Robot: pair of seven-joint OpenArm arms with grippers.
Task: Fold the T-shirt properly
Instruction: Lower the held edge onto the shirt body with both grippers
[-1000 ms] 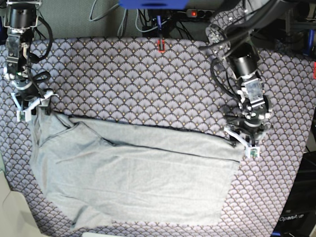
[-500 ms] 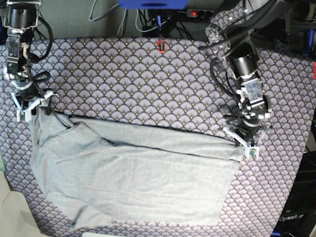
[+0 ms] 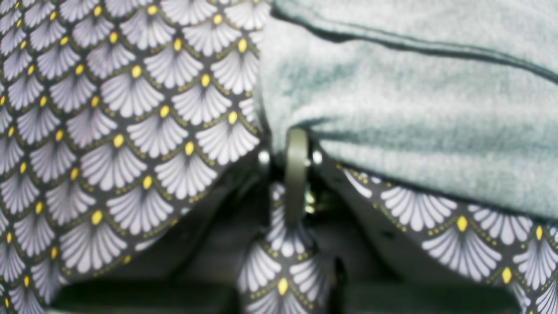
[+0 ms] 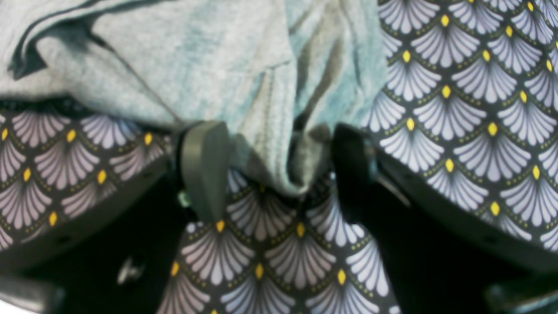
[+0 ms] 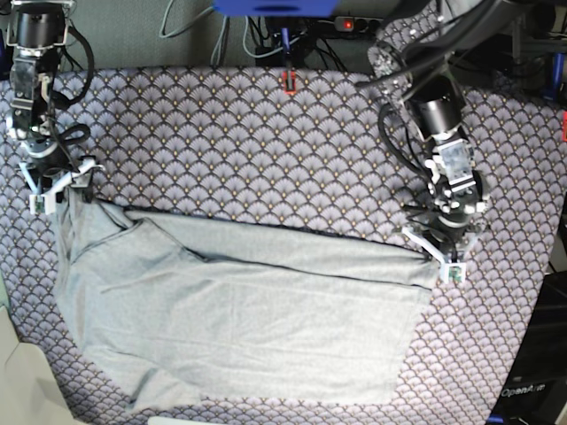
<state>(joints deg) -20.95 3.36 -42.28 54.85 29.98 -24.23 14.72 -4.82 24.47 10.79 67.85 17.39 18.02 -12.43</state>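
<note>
Base view shows the T-shirt [image 5: 239, 310] lying spread on the patterned tablecloth [image 5: 248, 150] over the worktop, half folded. Left pincer [image 3: 296, 144] is clenched on the shirt's edge at that view's right. Right pincer [image 4: 279, 170] stands released at the opposite corner, a bunched bit of shirt between its spread fingers [image 4: 205, 165].

A tablecloth [image 5: 266, 150] of purple-white fan scales with yellow dots covers the worktop [image 5: 523, 292] from edge to edge. At 12 o'clock, on its far edge, sits a small red-orange marker [image 5: 289, 81]. Beyond it, cables [image 5: 232, 35] trail beside a power strip with a lit red switch [image 5: 347, 24], and a blue object [image 5: 275, 6] hangs at the top. A pale surface [image 5: 22, 381] shows at 7 o'clock.
</note>
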